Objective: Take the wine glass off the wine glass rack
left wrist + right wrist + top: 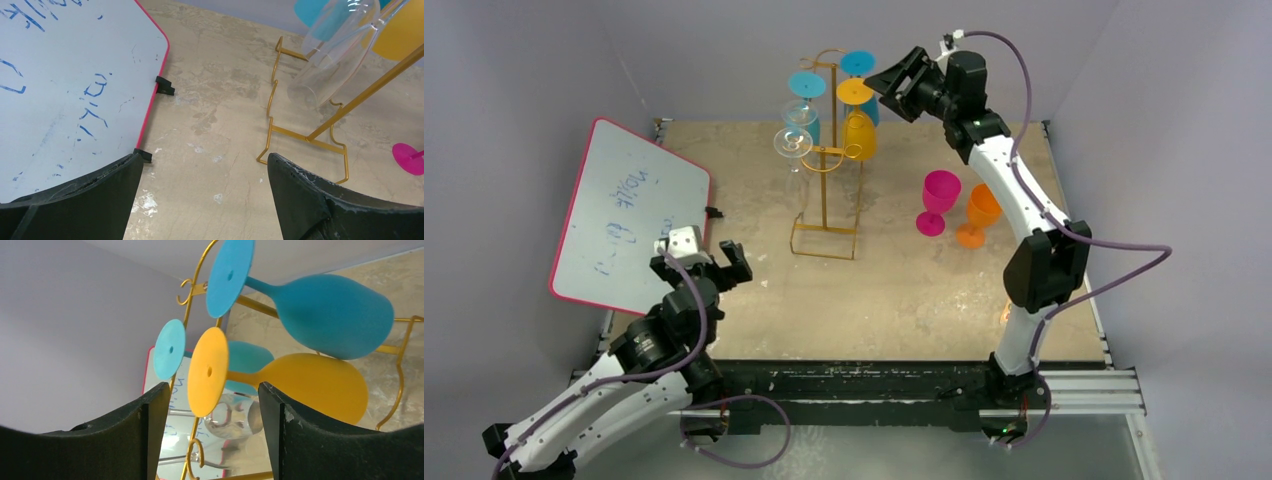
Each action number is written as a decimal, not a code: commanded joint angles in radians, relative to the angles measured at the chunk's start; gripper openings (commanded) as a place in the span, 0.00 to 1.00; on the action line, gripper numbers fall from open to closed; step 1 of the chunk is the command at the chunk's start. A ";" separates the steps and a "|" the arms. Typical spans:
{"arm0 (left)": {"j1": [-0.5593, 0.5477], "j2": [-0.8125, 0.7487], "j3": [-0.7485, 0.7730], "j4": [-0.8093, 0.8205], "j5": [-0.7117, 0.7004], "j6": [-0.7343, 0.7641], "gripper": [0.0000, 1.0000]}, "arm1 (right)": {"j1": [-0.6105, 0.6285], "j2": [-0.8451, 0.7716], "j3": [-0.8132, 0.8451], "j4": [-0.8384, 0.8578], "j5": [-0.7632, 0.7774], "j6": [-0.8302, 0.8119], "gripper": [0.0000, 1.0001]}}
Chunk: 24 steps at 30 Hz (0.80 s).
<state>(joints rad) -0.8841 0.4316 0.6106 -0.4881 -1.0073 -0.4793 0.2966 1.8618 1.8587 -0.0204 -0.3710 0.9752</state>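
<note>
Right gripper [881, 83] is up at the top of the wine glass rack [829, 190], fingers roughly half spread and holding nothing. In the wrist view the yellow wine glass [310, 385] hangs on its side on the rack, its foot disc seen at an angle in the gap between my fingertips. I can't tell whether the disc is level with the tips or just past them; I see no contact.

A teal glass [330, 315] sits just above the yellow bowl, nearly touching it. A second teal foot is just left of the yellow foot, and a clear glass [792, 142] hangs lower on the far side. It's tight around the target.

The pink glass [939, 200] and orange glass [979, 215] stand on the table [904, 290], right of the rack base and close under the right arm.

Left gripper [205, 159] is well above the table, fingers wide apart and empty, with the whiteboard [629, 215] edge just to its left and the rack base ahead to its right.
</note>
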 commanded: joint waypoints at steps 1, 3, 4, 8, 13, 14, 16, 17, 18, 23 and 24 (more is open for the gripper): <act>0.003 -0.035 0.025 0.024 -0.020 -0.004 0.96 | -0.003 0.016 0.098 -0.027 0.038 -0.018 0.69; 0.002 -0.043 0.022 0.028 -0.021 -0.002 0.96 | -0.001 0.052 0.159 -0.077 0.032 -0.045 0.69; 0.002 -0.044 0.020 0.029 -0.021 -0.001 0.96 | 0.001 0.067 0.180 -0.093 0.027 -0.053 0.68; 0.002 -0.040 0.021 0.030 -0.015 0.004 0.96 | 0.001 0.088 0.185 -0.106 0.032 -0.046 0.58; 0.002 -0.028 0.023 0.030 -0.010 0.009 0.95 | 0.003 0.100 0.194 -0.115 0.024 -0.062 0.53; 0.002 -0.027 0.024 0.028 -0.011 0.009 0.96 | 0.003 0.103 0.200 -0.120 0.025 -0.066 0.53; 0.003 -0.026 0.025 0.027 -0.010 0.008 0.96 | 0.003 0.107 0.210 -0.121 0.020 -0.070 0.51; 0.002 -0.026 0.024 0.027 -0.010 0.009 0.96 | 0.003 0.109 0.213 -0.124 0.018 -0.071 0.50; 0.002 -0.025 0.024 0.027 -0.012 0.009 0.96 | 0.003 0.110 0.216 -0.124 0.017 -0.073 0.49; 0.002 -0.027 0.025 0.026 -0.011 0.009 0.95 | 0.003 0.122 0.234 -0.134 -0.015 -0.076 0.43; 0.002 -0.026 0.024 0.025 -0.011 0.009 0.95 | 0.004 0.123 0.236 -0.136 -0.016 -0.077 0.43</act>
<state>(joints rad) -0.8841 0.4011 0.6106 -0.4873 -1.0092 -0.4786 0.2955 1.9900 2.0361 -0.1627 -0.3580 0.9215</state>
